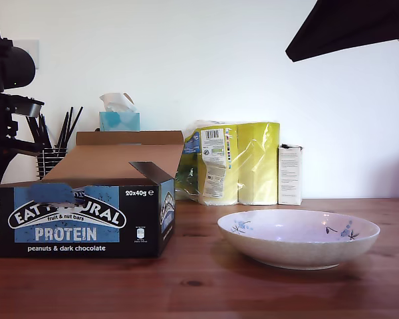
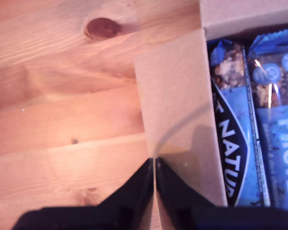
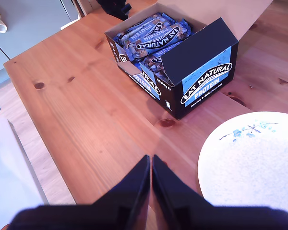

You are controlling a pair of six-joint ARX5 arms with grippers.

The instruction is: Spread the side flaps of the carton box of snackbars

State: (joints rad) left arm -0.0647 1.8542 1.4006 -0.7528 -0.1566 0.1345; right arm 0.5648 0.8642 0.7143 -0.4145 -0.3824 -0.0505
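The black and blue carton box of snackbars [image 1: 80, 222] stands open at the exterior view's left, with bars showing inside [image 3: 151, 36]. At its end toward the bowl, one side flap [image 1: 153, 174] [image 3: 199, 50] is raised and shows its black outside. The other side flap [image 2: 175, 110] lies brown side up, out over the table beside the bars. My first gripper [image 2: 153, 160] is shut, its tips at that flap's edge; it appears as a dark shape [image 3: 114, 7] beyond the carton. My second gripper [image 3: 151, 157] is shut and holds nothing, high above the bare wood.
The long brown lid [image 1: 130, 143] leans back behind the carton. A white flowered bowl [image 1: 299, 239] [image 3: 254, 163] sits near the carton. Yellow packs [image 1: 239, 163], a slim white box [image 1: 290, 174], a teal tissue box [image 1: 120, 121] and a pen holder [image 1: 53, 156] line the wall.
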